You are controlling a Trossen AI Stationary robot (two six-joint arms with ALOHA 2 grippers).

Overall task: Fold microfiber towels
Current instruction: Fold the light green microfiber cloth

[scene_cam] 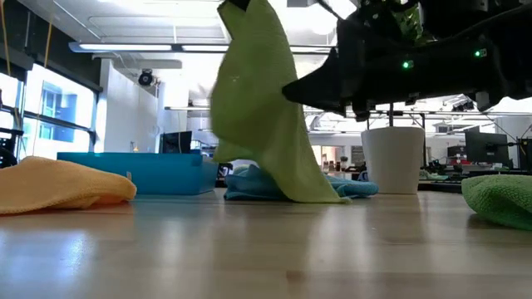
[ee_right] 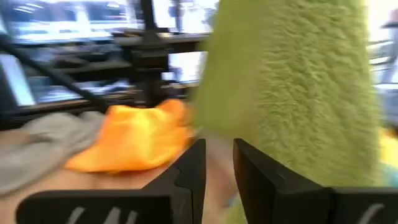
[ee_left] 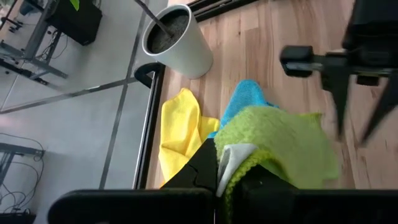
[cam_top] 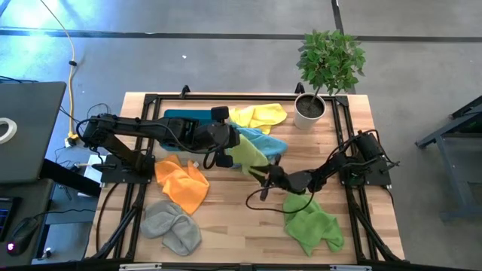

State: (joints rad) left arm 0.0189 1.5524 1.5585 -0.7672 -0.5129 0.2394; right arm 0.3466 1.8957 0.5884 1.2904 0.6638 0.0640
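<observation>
A light green towel hangs at the table's middle from my left gripper, which is shut on it. Its lower end rests on the table against the light blue towel. My right gripper points level at the hanging towel's side from the table's right, its fingers a narrow gap apart with nothing plainly between them. Yellow, orange, grey and brighter green towels lie crumpled around it. My left gripper pinches the light green towel between its two fingers at an upper edge beside the white tag, slanting down from the table's left. The towel hangs slack below the fingers, with its lower end on the table. Whether my right gripper touches the towel, I cannot tell.
A dark teal tray stands at the far left of the table. A white pot with a green plant stands at the far right corner. Black frame rails run along the table's sides. Bare wood shows at the near middle.
</observation>
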